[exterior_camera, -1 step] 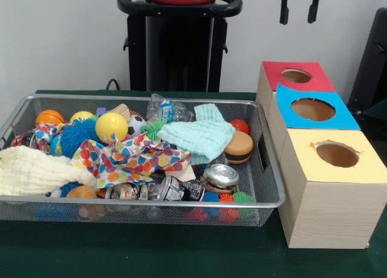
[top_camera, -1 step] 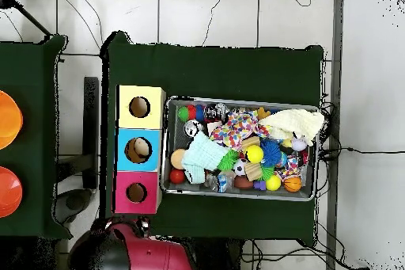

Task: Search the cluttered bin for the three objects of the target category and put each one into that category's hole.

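A wire mesh bin [exterior_camera, -1 step: 269,169] [top_camera, -1 step: 165,148] holds a jumble of things. Among them are a yellow ball [exterior_camera, -1 step: 111,126], an orange ball [exterior_camera, -1 step: 49,116], a spiky blue ball [exterior_camera, -1 step: 77,135], a mint cloth [exterior_camera, -1 step: 202,136] [top_camera, -1 step: 206,153], a polka-dot cloth [exterior_camera, -1 step: 130,158], a cream cloth [exterior_camera, -1 step: 33,172] [top_camera, -1 step: 291,123], crushed cans [exterior_camera, -1 step: 221,175], a toy burger [exterior_camera, -1 step: 239,147] and a clear plastic bottle [exterior_camera, -1 step: 166,110]. Beside the bin stand three boxes with holes: red-topped [exterior_camera, -1 step: 296,76] [top_camera, -1 step: 136,192], blue-topped [exterior_camera, -1 step: 312,109] [top_camera, -1 step: 139,150], yellow-topped [exterior_camera, -1 step: 336,153] [top_camera, -1 step: 140,107]. My gripper [exterior_camera, -1 step: 298,11] hangs high above the red box, open and empty.
The bin and boxes rest on a dark green cloth [exterior_camera, -1 step: 151,254] [top_camera, -1 step: 213,69]. The red arm body [top_camera, -1 step: 150,257] sits at the bottom of the overhead view. Two orange bowls [top_camera, -1 step: 6,120] lie on a separate green surface at the left.
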Robot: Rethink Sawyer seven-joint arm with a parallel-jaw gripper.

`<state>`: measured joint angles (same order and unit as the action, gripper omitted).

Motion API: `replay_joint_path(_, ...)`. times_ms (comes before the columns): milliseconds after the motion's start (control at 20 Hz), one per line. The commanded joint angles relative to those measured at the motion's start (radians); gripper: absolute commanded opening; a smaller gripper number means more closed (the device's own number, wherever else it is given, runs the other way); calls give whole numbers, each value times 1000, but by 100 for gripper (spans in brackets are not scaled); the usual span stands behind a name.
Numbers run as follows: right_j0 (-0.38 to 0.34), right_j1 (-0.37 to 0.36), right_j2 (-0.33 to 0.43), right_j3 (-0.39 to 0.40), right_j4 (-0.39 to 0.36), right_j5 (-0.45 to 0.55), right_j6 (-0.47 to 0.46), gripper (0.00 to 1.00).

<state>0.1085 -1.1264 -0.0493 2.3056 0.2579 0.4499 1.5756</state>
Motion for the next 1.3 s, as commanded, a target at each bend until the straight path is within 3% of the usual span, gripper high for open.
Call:
replay_joint_path(50, -2, -7, 15, 47, -1, -34, 186, 100)
replay_joint_path(250, 1, 50, -18, -191, -59, 179, 191, 100)
replay_joint_path(650, -15, 207, 9, -447, -66, 307, 209, 100)
replay_joint_path(950, -2, 365, 13, -712, -65, 443, 254, 100)
replay_joint_path(1300, -12, 489, 23, -924, -63, 542, 224, 100)
